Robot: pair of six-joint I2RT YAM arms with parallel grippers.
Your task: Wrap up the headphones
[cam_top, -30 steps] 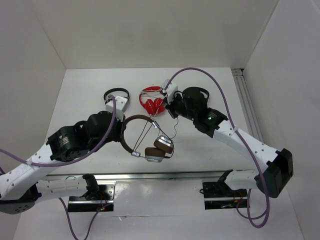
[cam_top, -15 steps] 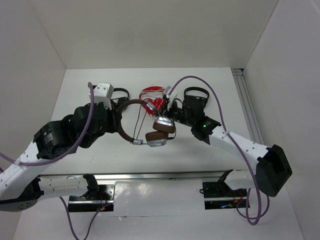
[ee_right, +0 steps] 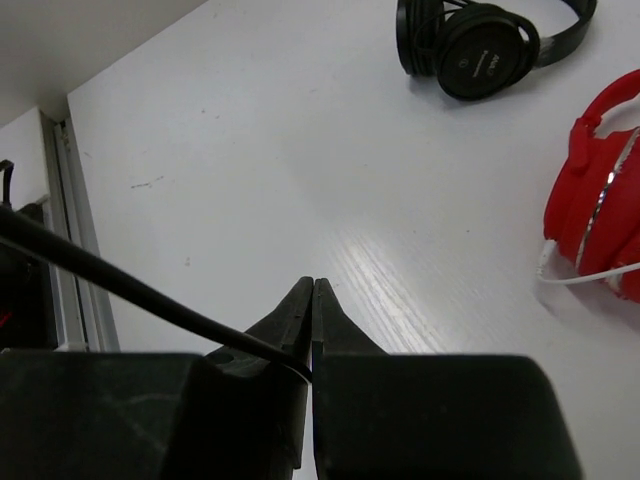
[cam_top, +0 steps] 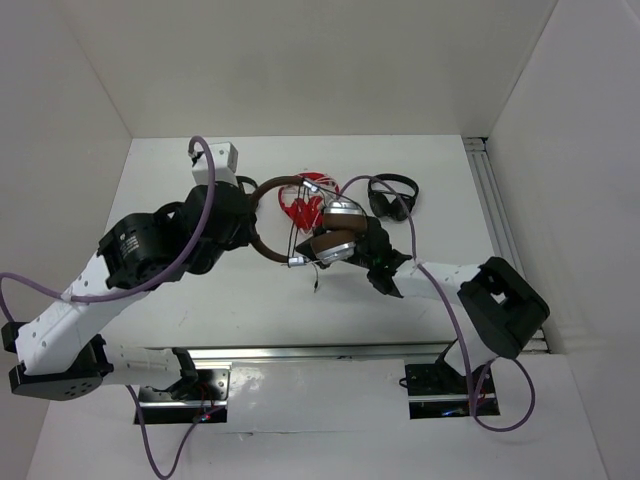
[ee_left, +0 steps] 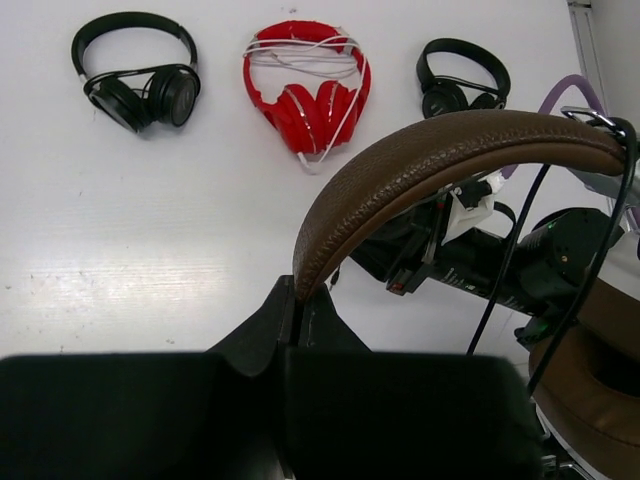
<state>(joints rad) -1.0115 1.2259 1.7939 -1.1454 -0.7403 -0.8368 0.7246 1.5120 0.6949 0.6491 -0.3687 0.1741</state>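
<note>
The headphones (cam_top: 330,243) have a brown headband (ee_left: 440,150), silver-and-brown ear cups and a thin black cable (ee_left: 510,250). They hang in the air over the middle of the table. My left gripper (ee_left: 297,300) is shut on the middle of the headband; in the top view it sits at the left side of the headband arc (cam_top: 252,215). My right gripper (ee_right: 313,290) is shut on the black cable (ee_right: 100,275), which runs off to the left. In the top view its fingertips show just left of the lower ear cup.
A red pair with white cord (cam_top: 305,203) lies just behind the lifted headphones and also shows in the left wrist view (ee_left: 305,85). One small black pair (cam_top: 392,195) lies at the back right. Another black pair (ee_left: 135,75) lies at the back left. A metal rail (cam_top: 495,215) runs along the right edge.
My left arm has lifted the headphones. My right arm has swung left and in, close under the ear cups, holding the cable.
</note>
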